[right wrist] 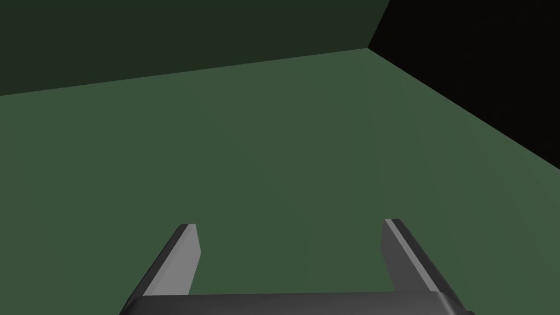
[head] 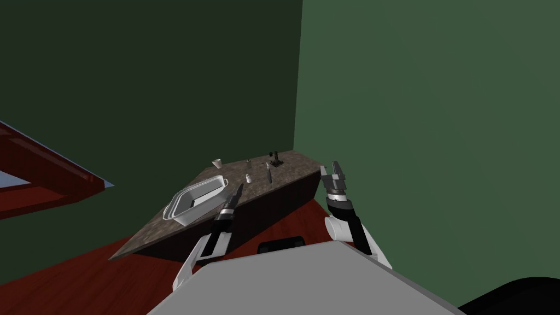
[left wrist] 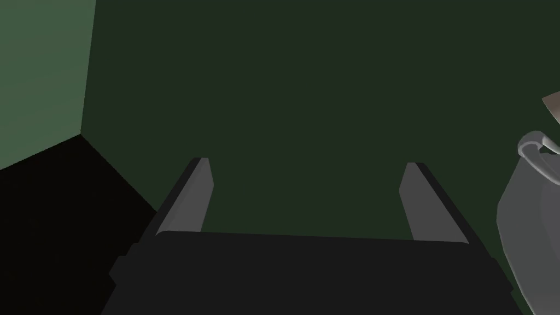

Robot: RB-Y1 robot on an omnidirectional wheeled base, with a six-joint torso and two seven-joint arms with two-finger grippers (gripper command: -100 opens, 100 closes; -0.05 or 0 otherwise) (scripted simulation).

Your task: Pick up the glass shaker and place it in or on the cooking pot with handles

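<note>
Our left tool (left wrist: 306, 188) is spread wide with nothing in it, hanging over the speckled surface (head: 295, 164) right beside the white pot with handles (head: 183, 217). The little pale shaker (head: 248, 178) stands upright on the surface just past the tool's tips, apart from the pot. Right tool (right wrist: 290, 240) is wide open too, empty, up by the green wall (head: 426, 109).
</note>
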